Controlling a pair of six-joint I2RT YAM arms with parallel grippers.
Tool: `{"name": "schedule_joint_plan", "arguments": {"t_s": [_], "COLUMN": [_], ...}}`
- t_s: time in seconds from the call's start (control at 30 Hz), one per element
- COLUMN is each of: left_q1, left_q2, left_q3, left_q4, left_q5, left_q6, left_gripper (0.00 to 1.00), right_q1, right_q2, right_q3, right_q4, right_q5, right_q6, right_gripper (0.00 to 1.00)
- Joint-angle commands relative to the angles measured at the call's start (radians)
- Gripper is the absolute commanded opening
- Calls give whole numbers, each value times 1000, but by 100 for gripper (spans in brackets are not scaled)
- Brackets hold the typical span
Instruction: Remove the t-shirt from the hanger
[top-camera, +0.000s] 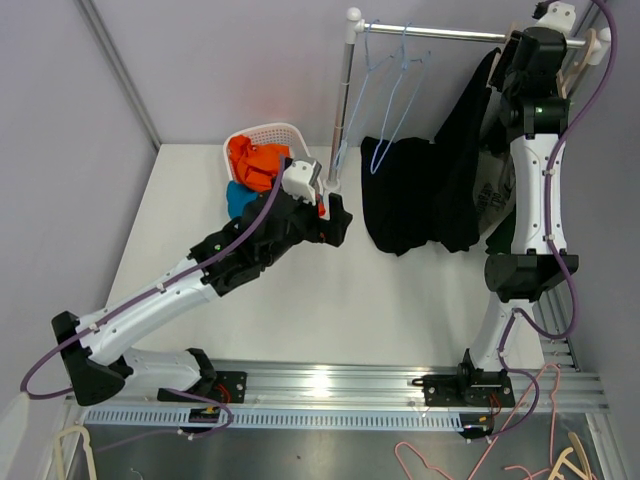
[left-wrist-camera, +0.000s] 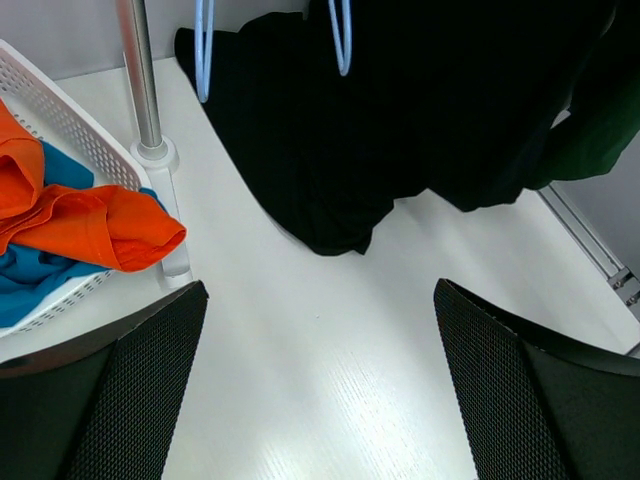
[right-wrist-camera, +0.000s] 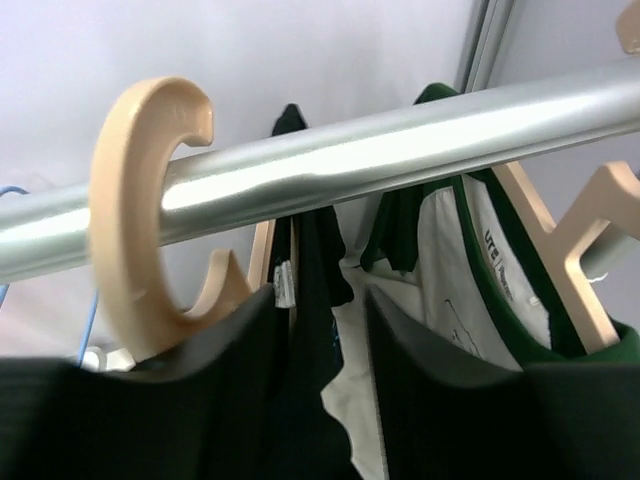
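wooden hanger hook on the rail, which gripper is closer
Right. The right gripper sits just below the wooden hanger hook; the left gripper is low by the basket.

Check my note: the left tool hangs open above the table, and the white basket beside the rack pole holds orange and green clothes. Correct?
One slip: the white basket holds orange clothes and blue clothes, not green, as the left wrist view shows. The rest stands: the left tool is open above the table, the basket beside the rack pole.
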Motion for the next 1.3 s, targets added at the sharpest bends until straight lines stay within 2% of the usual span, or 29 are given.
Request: {"name": "schedule_joint_plan", "arguments": {"t_s": [0.0, 0.17, 0.47, 0.63, 0.77, 0.93, 0.97, 1.07, 1.1, 1.27], "left_q1": [-13, -14, -33, -45, -45, -45, -45, -45, -45, -44], "left_q2": [-47, -43, -26, -18, -12, -3, 0, 5, 5, 0], "left_q3": [-29, -26, -26, -27, -24, -24, -26, -33, -36, -52], "left_q4": [45, 38, 41, 44, 53, 74, 77, 88, 90, 111], "left_q5": [-23, -2, 9, 6, 4, 3, 3, -4, -8, 1], "left_q6": [25, 11, -1, 7, 19, 33, 37, 45, 45, 40], "left_gripper": [100, 99, 99, 100, 100, 99, 100, 99, 100, 100], "right_q1": [13, 47, 76, 75, 61, 49, 46, 38, 38, 59], "right_q2": [-36, -85, -157, -106, -25, 30, 38, 73, 78, -20], "right_q3": [-13, -40, -137, -122, -34, -23, -23, 15, 24, -106], "right_q4": [34, -1, -11, 29, 34, 124, 147, 150, 149, 268], "right_q5": [-9, 68, 31, 27, 8, 10, 10, 5, 5, 19], "right_q6": [-13, -24, 19, 12, 10, -17, -20, -31, -34, -74], "right_gripper": [48, 49, 49, 49, 49, 47, 46, 5, 0, 0]}}
